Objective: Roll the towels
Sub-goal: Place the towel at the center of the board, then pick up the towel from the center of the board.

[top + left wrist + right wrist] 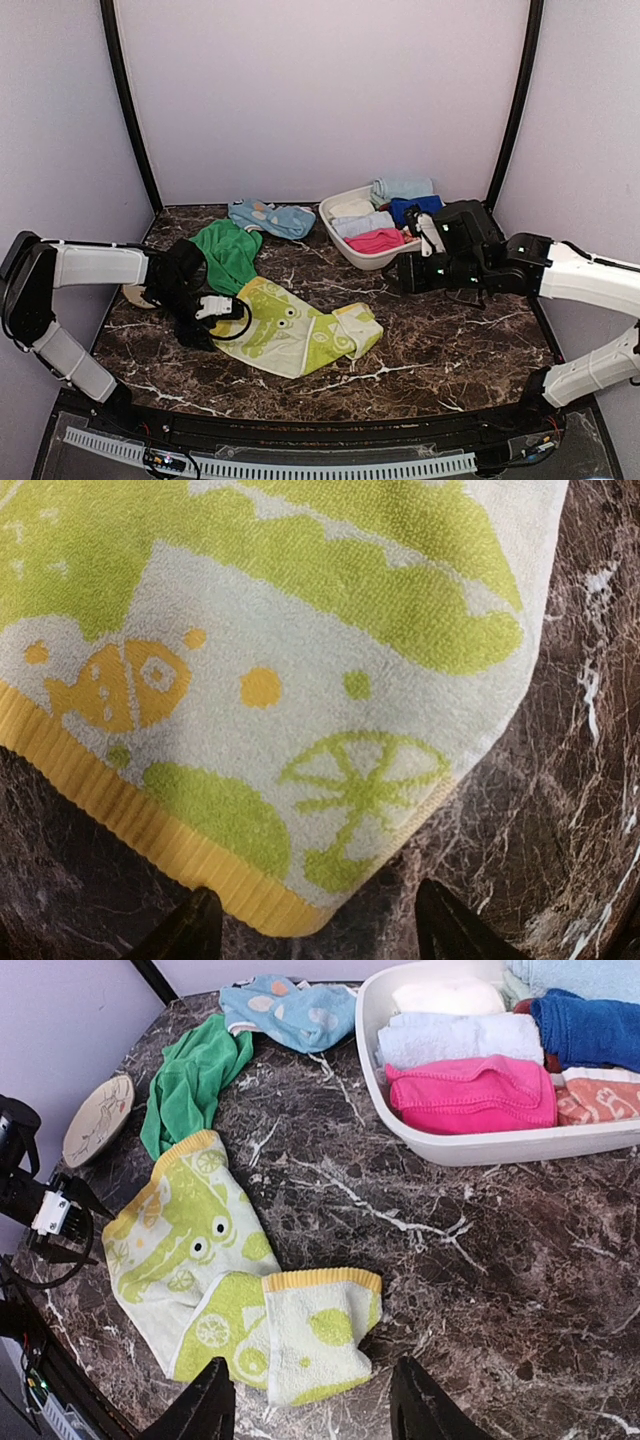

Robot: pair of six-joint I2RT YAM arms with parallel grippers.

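The lime towel is lying spread on the tabletop, with its 3 o'clock end folded back over itself. The left tool is hanging at the towel's 9 o'clock edge. Its fingers are standing apart and gripping nothing, the yellow hem just ahead of them. The green towel is lying crumpled at the lime towel's 11 o'clock, touching it. The right tool is hanging at the tabletop's 3 o'clock, beside the white tub, its fingers spread and empty.

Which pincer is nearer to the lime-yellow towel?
Left. The left pincer is at the hemmed corner of the lime-yellow towel; the right pincer is off to its right, near the basin.
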